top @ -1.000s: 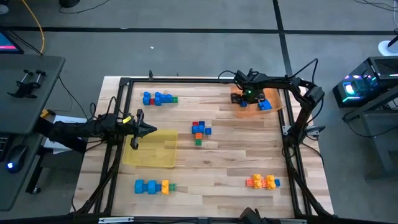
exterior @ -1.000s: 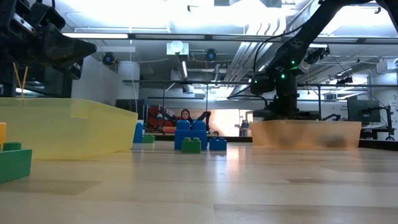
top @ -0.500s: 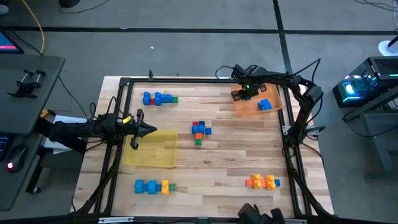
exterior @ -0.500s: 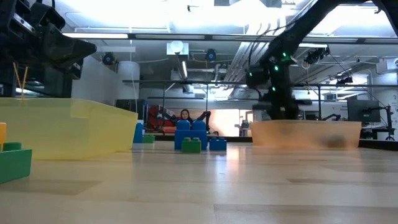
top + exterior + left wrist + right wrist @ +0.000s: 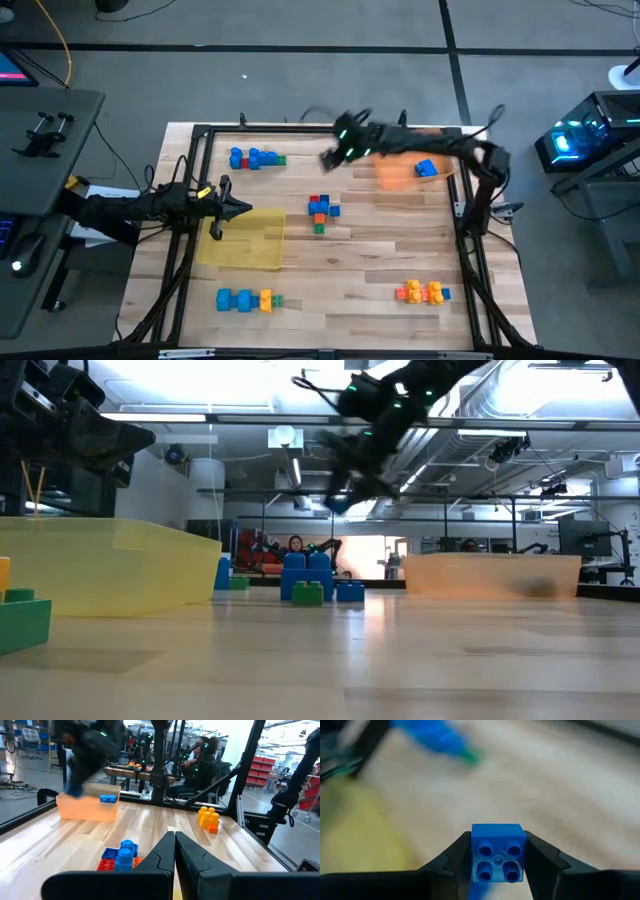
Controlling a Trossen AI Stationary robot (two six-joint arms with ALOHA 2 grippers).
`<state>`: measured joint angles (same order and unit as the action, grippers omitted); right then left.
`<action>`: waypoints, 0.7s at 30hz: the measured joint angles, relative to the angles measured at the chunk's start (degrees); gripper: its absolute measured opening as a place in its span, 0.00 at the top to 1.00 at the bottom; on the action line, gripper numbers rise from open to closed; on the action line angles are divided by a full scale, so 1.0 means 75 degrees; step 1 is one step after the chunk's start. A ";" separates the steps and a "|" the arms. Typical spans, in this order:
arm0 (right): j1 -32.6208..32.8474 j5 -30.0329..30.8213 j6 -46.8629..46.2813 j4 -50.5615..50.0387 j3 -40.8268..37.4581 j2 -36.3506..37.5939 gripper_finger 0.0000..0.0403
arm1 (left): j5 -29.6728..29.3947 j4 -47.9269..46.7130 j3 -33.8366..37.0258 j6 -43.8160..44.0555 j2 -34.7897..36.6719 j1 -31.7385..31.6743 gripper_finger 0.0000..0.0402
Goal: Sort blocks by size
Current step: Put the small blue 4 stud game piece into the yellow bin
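Right wrist view shows my right gripper (image 5: 498, 855) clamped on a small blue block (image 5: 498, 852), carried above the table (image 5: 380, 250) between the orange tray (image 5: 400, 172) and far blue blocks (image 5: 255, 158). My left gripper (image 5: 243, 209) waits pinched together over the yellow tray (image 5: 245, 245).

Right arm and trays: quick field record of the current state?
right gripper: shut on a small blue block, above the table between the orange tray and the far blue row
left gripper: shut, empty, over the yellow tray's edge
orange tray: one blue block inside
yellow tray: no blocks visible
loose clusters: centre, near left, near right
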<state>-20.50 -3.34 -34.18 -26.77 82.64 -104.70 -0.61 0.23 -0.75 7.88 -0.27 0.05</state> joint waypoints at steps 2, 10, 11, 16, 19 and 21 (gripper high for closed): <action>0.0693 -0.0307 -0.0223 0.0868 -0.0001 -0.0371 0.66 | -0.0005 0.0000 0.0000 0.0000 0.0003 0.0001 1.00; 0.2364 -0.0543 -0.1115 0.3890 0.0203 -0.1736 0.66 | -0.0004 0.0000 0.0000 0.0000 0.0003 0.0000 1.00; 0.2453 -0.0536 -0.1221 0.4014 0.0328 -0.1922 0.66 | -0.0002 0.0000 0.0000 -0.0002 0.0003 -0.0001 1.00; 0.2879 -0.0560 -0.1068 0.4556 0.1409 -0.2885 0.66 | -0.0002 0.0000 0.0000 0.0000 0.0003 0.0001 1.00; 0.3108 -0.0568 -0.0395 0.4362 0.2287 -0.3451 0.66 | -0.0002 0.0000 0.0001 -0.0001 0.0003 0.0000 1.00; 0.3222 -0.0559 0.0186 0.3844 0.2902 -0.3780 0.61 | -0.0005 0.0000 0.0000 0.0000 0.0003 0.0000 1.00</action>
<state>3.66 -7.53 -32.78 2.06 104.41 -133.04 -0.64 0.23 -0.75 7.88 -0.25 0.05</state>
